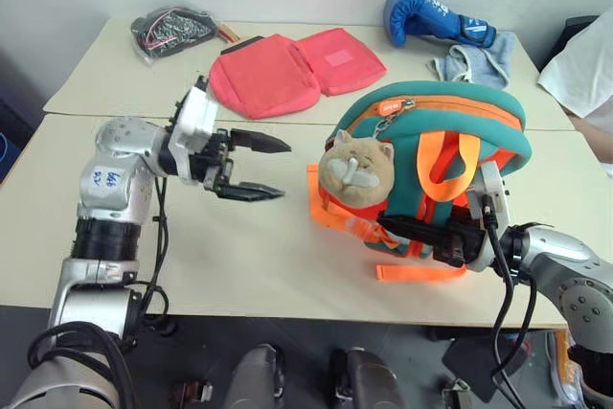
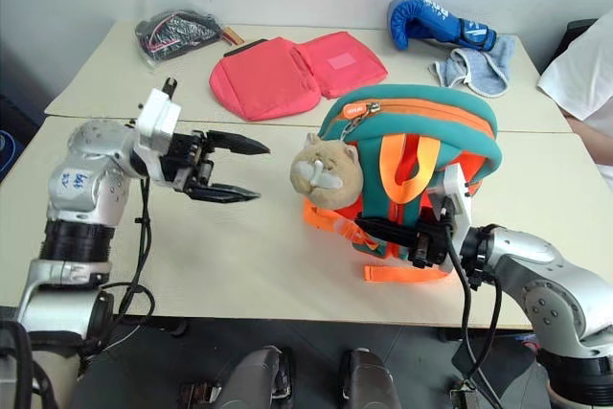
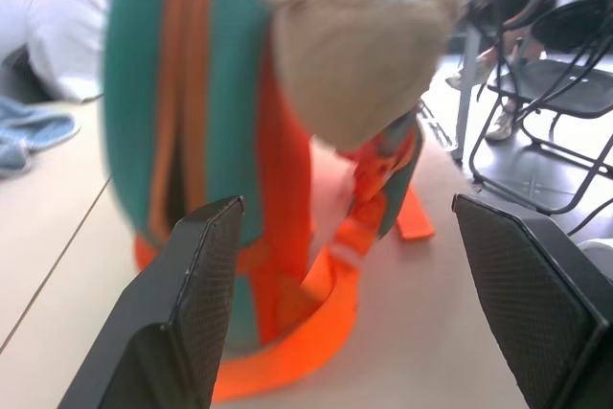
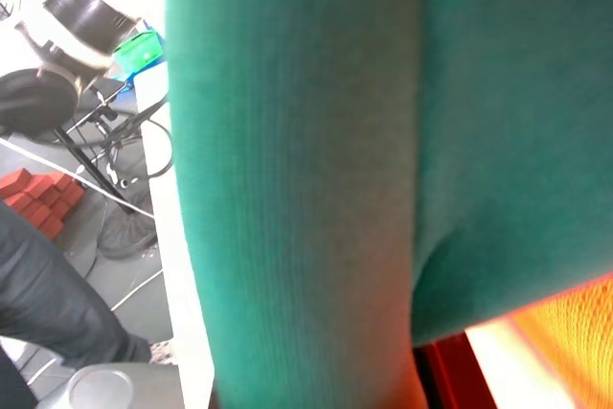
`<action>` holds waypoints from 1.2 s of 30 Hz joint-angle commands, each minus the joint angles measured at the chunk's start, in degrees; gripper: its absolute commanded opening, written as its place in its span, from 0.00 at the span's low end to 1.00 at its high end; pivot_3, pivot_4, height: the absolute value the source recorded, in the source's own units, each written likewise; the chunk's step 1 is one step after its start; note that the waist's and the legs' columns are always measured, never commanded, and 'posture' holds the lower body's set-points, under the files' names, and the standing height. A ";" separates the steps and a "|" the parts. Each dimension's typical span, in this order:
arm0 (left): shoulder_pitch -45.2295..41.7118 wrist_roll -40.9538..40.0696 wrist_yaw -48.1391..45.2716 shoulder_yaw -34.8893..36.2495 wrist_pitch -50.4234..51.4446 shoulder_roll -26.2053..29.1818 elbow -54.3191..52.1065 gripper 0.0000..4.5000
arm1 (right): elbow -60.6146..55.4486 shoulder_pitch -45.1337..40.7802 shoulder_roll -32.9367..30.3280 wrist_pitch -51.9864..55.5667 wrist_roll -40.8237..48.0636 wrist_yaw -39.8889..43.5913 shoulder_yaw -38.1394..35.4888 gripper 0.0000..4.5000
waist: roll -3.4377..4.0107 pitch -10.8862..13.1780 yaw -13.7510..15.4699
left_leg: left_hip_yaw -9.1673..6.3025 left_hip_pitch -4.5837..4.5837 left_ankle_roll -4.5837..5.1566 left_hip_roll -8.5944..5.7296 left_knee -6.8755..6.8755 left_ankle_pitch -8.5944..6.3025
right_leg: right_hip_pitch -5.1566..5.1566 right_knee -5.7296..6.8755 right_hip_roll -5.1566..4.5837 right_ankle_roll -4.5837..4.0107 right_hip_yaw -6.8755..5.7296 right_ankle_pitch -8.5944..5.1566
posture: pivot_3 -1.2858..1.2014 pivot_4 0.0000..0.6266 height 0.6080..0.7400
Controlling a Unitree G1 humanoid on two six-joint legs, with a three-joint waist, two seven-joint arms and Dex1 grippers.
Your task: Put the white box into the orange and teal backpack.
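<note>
Beside backpack (image 1: 450, 141), left tool (image 1: 259, 168) agape.

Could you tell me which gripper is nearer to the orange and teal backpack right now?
The right. The right gripper is against the base of the orange and teal backpack, shut among its straps. The left gripper hangs open beside the plush cat, apart from the backpack.

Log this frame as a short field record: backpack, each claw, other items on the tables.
backpack: orange and teal backpack upright on the near table, tan plush animal hanging on its side
left claw: left claw open, holding nothing, apart from the plush
right claw: right claw shut at the backpack's base among the orange straps
far table: pink pouch, blue boxing glove, grey cloth, bagged cables
</note>
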 commanded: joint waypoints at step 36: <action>-1.39 16.85 28.23 -5.48 -6.25 -7.10 25.79 0.12 | -2.09 10.48 4.70 -9.16 -1.89 -3.03 -4.53 0.00 | 0.00 -0.04 0.55 | 0.10 0.10 -0.07 0.01 -0.05 0.02 | -0.06 0.20 0.05 0.00 0.03 0.00 | 0.52 0.24 1.00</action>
